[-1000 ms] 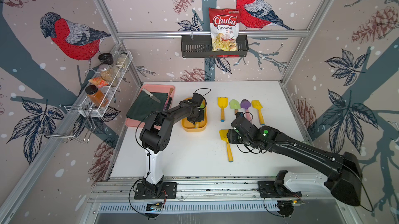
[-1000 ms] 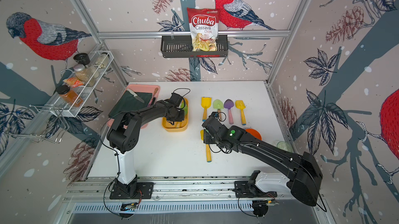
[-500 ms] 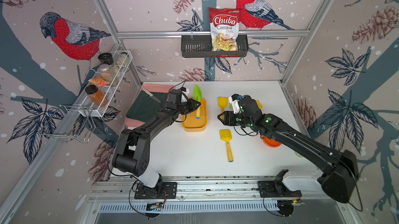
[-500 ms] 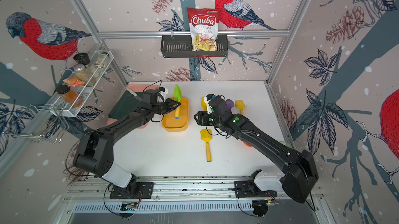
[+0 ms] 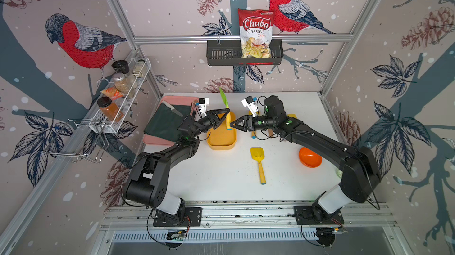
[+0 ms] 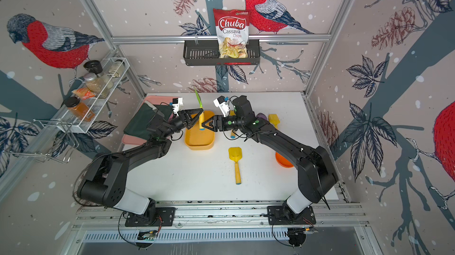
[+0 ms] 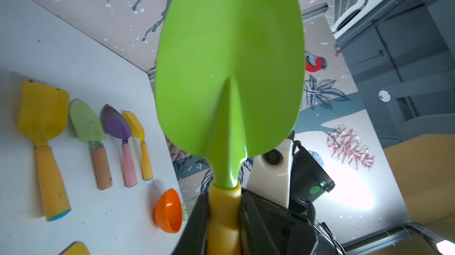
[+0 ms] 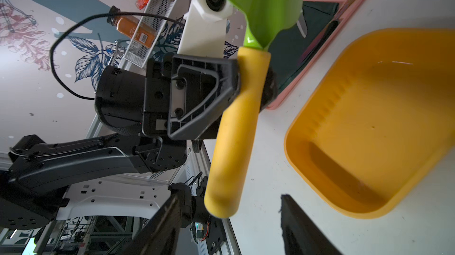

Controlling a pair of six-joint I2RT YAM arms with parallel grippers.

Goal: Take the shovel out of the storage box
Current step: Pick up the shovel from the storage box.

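Note:
The shovel (image 5: pixel 223 98) has a green blade and a yellow handle, and it stands upright in the air above the storage box (image 5: pixel 221 140), a shallow yellow-orange tub. My left gripper (image 5: pixel 227 116) is shut on the upper part of the handle, and the blade (image 7: pixel 229 69) fills the left wrist view. My right gripper (image 5: pixel 232 125) faces it from the other side, open. In the right wrist view the handle's lower end (image 8: pixel 219 204) hangs between my right gripper's (image 8: pixel 229 221) spread fingers without touching them. The box (image 8: pixel 369 130) looks empty.
A yellow shovel (image 5: pixel 258 162) lies on the white table in front of the box, and an orange bowl (image 5: pixel 310 156) sits to its right. Several more shovels (image 7: pixel 93 143) lie in a row behind my right arm. A pink tray (image 5: pixel 177 100) with a dark cloth and a knife lies left of the box.
My left gripper has lifted the shovel out of the box and stood it upright. My right arm has left the yellow shovel on the table and swung up to the handle, its jaws closing.

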